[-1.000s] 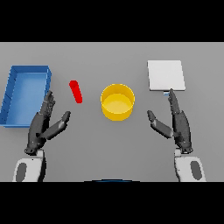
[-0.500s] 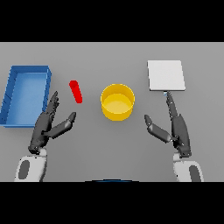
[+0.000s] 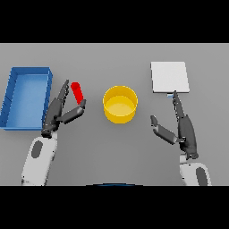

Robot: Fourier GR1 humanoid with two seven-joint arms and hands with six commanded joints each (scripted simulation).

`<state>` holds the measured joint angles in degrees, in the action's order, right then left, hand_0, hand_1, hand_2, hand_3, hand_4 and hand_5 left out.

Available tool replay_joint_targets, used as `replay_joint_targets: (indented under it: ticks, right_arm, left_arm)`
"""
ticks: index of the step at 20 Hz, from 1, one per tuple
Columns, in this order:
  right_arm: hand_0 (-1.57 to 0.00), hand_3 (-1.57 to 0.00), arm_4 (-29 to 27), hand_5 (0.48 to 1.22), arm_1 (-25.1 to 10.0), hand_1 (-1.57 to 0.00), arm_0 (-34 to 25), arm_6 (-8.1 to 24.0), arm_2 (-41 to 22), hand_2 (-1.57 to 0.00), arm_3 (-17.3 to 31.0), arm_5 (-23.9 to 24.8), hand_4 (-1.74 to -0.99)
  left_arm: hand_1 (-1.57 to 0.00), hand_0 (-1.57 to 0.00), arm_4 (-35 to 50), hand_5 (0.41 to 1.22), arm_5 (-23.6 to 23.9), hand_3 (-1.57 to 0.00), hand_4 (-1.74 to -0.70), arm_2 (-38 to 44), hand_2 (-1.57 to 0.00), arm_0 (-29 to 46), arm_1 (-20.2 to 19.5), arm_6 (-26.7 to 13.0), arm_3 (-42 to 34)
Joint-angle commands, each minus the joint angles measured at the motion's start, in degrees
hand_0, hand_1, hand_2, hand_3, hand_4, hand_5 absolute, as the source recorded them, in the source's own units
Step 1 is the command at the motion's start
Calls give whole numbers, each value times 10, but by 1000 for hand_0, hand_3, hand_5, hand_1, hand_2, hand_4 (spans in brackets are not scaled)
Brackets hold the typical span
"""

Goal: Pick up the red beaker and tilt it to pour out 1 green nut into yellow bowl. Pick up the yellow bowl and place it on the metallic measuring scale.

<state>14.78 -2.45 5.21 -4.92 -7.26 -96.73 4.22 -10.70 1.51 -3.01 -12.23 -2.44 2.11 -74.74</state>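
In the head view, the red beaker (image 3: 77,92) stands upright on the grey table (image 3: 112,58) in the left half of the frame, just left of centre and slightly above the middle. The left hand (image 3: 60,112) reaches up from the lower left; its fingers are straight and spread, with the long fingers just left of the beaker and the thumb just below the beaker's lower end, so the beaker sits at the gap between them; whether either touches it cannot be told, and nothing is curled round it. The yellow bowl (image 3: 120,103) stands at the centre of the frame, upright, near the beaker's right side but apart from it. The metallic measuring scale (image 3: 169,77), a pale square plate, lies in the upper right. The right hand (image 3: 183,129) is in the lower right, its fingers straight and relaxed, holding nothing; its longest fingertip points up to the scale's lower edge. A blue tray (image 3: 27,96) sits at the far left, beside the left hand.
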Motion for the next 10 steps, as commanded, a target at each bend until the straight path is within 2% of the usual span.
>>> replay_joint_targets:
  ticks: [1, 4, 10]
  right_arm:
    - [1, 1, 2, 635, -1, 1, 3, -3, -4, 1, -5, -3, -1274]
    - [1, 1, 3, 635, -1, 1, 4, -2, -1, 1, 4, 0, -1266]
    - [1, 1, 0, 644, -1, 1, 6, 1, -4, 1, -10, -4, -1267]
  left_arm:
    - [1, 1, 0, 673, 1, 1, -1267, 5, 1, -8, -3, 6, 11]
    - [1, 1, 1, 682, 4, 1, -1280, 13, 1, -38, 1, 11, 53]
    - [1, 1, -5, 686, 9, 1, -1293, 23, 1, -100, 4, 14, 129]
